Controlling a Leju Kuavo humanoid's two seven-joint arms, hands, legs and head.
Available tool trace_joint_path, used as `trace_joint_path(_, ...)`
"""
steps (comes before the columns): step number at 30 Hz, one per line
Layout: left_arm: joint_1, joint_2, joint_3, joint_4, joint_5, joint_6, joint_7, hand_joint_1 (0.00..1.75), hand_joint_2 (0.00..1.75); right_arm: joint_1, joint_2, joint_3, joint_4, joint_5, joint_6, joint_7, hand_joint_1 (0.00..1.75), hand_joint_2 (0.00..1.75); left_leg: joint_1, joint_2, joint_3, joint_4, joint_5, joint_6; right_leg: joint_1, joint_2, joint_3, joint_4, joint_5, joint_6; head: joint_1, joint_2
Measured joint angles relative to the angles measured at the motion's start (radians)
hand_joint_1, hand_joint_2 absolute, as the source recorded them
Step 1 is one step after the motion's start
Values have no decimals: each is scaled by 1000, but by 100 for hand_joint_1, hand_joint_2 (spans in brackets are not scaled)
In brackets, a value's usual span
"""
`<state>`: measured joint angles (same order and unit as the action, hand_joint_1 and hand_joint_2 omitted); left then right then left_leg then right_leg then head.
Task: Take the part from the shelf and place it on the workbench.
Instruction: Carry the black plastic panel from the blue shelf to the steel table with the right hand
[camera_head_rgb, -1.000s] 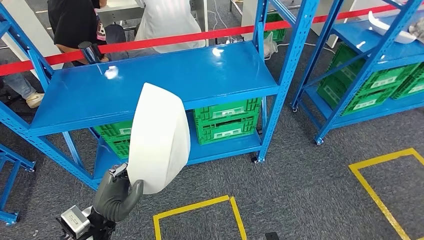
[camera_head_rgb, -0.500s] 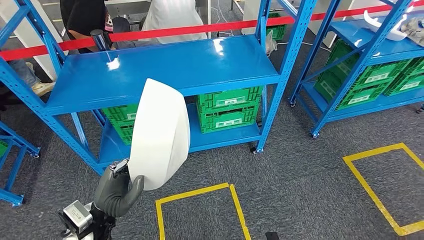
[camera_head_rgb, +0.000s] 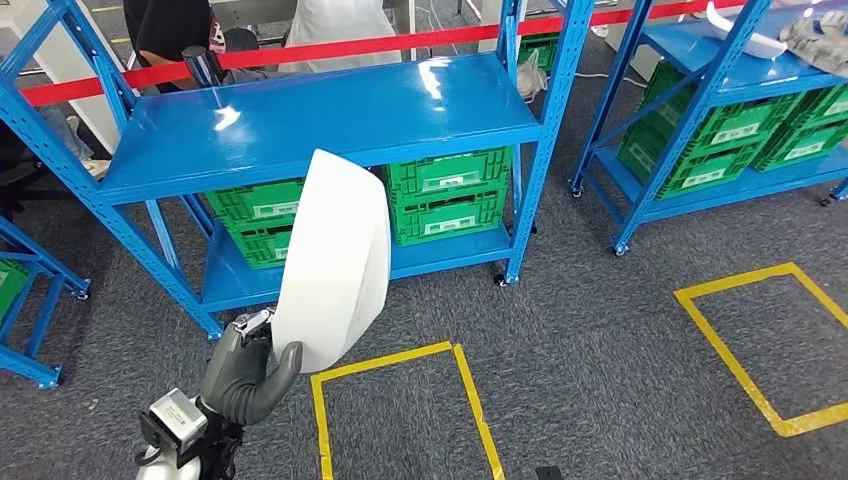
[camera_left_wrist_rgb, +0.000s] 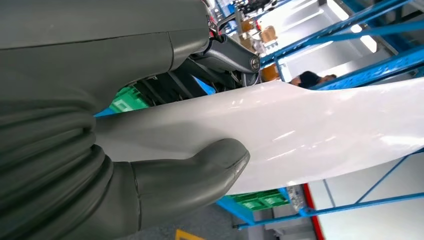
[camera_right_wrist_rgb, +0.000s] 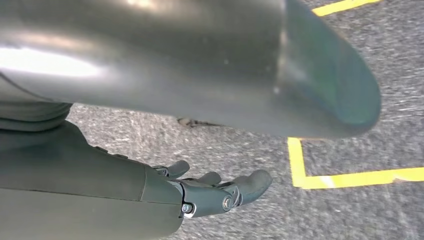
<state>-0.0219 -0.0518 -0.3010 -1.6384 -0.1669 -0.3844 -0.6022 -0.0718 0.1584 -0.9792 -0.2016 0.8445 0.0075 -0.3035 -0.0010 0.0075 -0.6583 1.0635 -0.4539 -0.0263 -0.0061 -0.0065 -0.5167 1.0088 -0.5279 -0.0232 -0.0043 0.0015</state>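
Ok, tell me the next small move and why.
Probably keep backing away from the blue shelf, holding the part up, to carry it to the workbench. The left hand grips the part at its lower edge, upright, clear of the shelf.

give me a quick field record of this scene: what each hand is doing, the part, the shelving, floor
left hand: grips the lower edge of the white curved part, thumb pressed on its face
right hand: holds nothing, fingers apart, above grey carpet
part: held upright, off any surface
nearest shelf: blue rack, top level bare, green crates below
floor: yellow tape square marked beside the left hand
people: sitting behind the red barrier tape
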Motion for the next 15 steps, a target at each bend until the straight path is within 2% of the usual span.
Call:
trace_joint_path(2, -1, 0, 0, 1, -3, 7, 9, 175, 175, -2, 1, 0, 1, 3, -6, 3, 0, 0, 5, -3, -27, 97, -100, -13, -2, -1, -30, -1, 24, -8, -3, 0)
trace_joint_path(3, -1, 1, 0, 2, -7, 13, 13, 175, 175, -1, 1, 0, 1, 4, -9, 5, 0, 0, 7, -3, -38, 161, -137, -19, -3, -1, -45, -1, 34, -8, -4, 0)
trace_joint_path(4, 0, 1, 0, 1, -13, 20, 17, 175, 175, 0, 2, 0, 1, 6, -13, 7, 0, 0, 9, -3, -45, 216, -146, -23, -3, -3, -60, -1, 45, -6, -4, 0)
trace_joint_path(5, 2, 1, 0, 1, -18, 28, 20, 175, 175, 0, 2, 0, 1, 9, -17, 9, 0, 0, 10, -3, -41, 248, -129, -26, -3, -5, -74, 0, 55, -4, -4, 0)
trace_joint_path(6, 4, 1, 0, 1, -24, 34, 23, 175, 175, 0, 3, 0, 1, 11, -21, 10, 0, 0, 12, -3, -23, 249, -94, -28, -3, -8, -87, 0, 66, -1, -4, 0)
trace_joint_path(7, 6, 0, 0, 0, -28, 39, 26, 175, 175, 1, 4, 0, 1, 14, -25, 11, 0, 0, 13, 1, 14, 213, -62, -28, -4, -12, -97, 1, 75, 1, -4, 0)
trace_joint_path(8, 8, 0, 0, -2, -31, 41, 29, 175, 175, 1, 6, 0, 1, 17, -29, 11, 0, 0, 13, 13, 65, 149, -49, -27, -3, -16, -104, 3, 83, 5, -5, 0)
trace_joint_path(9, 8, -1, 0, -5, -33, 42, 31, 175, 175, 2, 7, 0, 1, 20, -31, 11, 0, 0, 11, 26, 124, 67, -58, -24, -2, -20, -109, 6, 89, 10, -5, 0)
trace_joint_path(10, 8, -2, -1, -9, -35, 42, 32, 175, 175, 3, 8, 0, 2, 23, -33, 10, 0, 0, 9, 38, 169, -3, -79, -16, 0, -25, -110, 8, 95, 15, -5, 0)
trace_joint_path(11, 9, -3, -1, -13, -37, 43, 33, 175, 175, 4, 9, 0, 2, 26, -34, 9, 0, 0, 5, 43, 195, -51, -99, -6, 1, -31, -111, 10, 100, 21, -5, 0)
trace_joint_path(12, 12, -3, -2, -16, -41, 45, 34, 175, 175, 5, 9, 0, 2, 28, -35, 8, 0, 0, 2, 38, 203, -73, -108, 7, 0, -39, -111, 10, 105, 28, -5, 0)
trace_joint_path(13, 18, -3, -2, -20, -45, 47, 35, 175, 175, 5, 10, 0, 2, 30, -34, 7, 0, 0, 2, 31, 198, -77, -106, 18, -2, -47, -112, 11, 109, 34, -5, 0)
trace_joint_path(14, 26, -2, -2, -24, -50, 49, 35, 175, 175, 5, 10, 0, 2, 32, -34, 5, 0, 0, 1, 23, 193, -78, -99, 28, -5, -46, -116, 19, 102, 40, -5, 0)
trace_joint_path(15, 33, -1, -2, -29, -56, 53, 35, 175, 175, 5, 10, 0, 2, 34, -34, 3, 0, 0, 2, 15, 187, -78, -92, 37, -6, -39, -126, 43, 82, 46, -4, 0)
